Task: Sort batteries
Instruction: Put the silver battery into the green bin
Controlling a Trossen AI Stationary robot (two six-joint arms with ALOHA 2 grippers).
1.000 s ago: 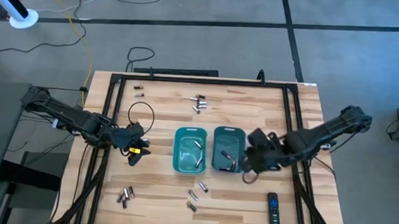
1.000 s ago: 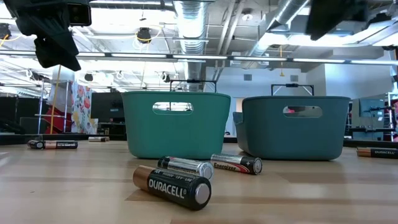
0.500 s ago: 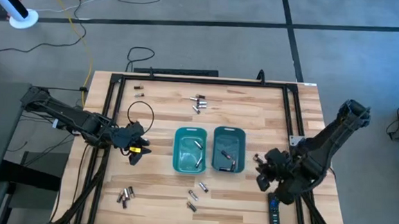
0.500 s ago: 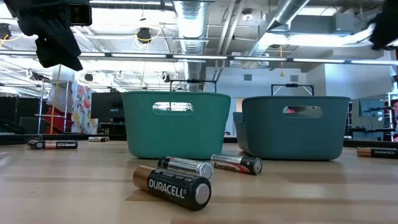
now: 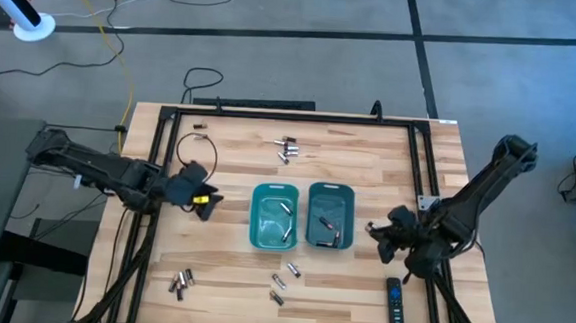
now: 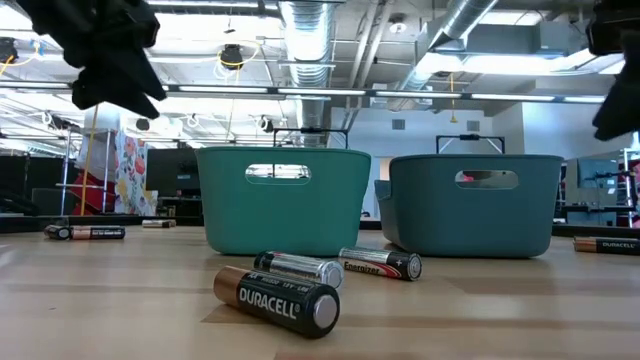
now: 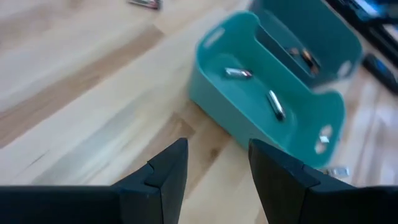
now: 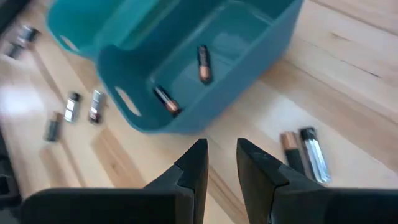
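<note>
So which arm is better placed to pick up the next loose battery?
Probably the right: the right gripper hangs empty over two batteries lying beside the right bin.

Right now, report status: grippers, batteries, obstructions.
Left gripper open, empty, left of bins. Right gripper open, empty, right of bins. Loose batteries on table. Nothing blocking.

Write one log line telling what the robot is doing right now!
left gripper: open, empty, beside left bin | right gripper: open, empty, beside right bin | batteries: loose on table
</note>
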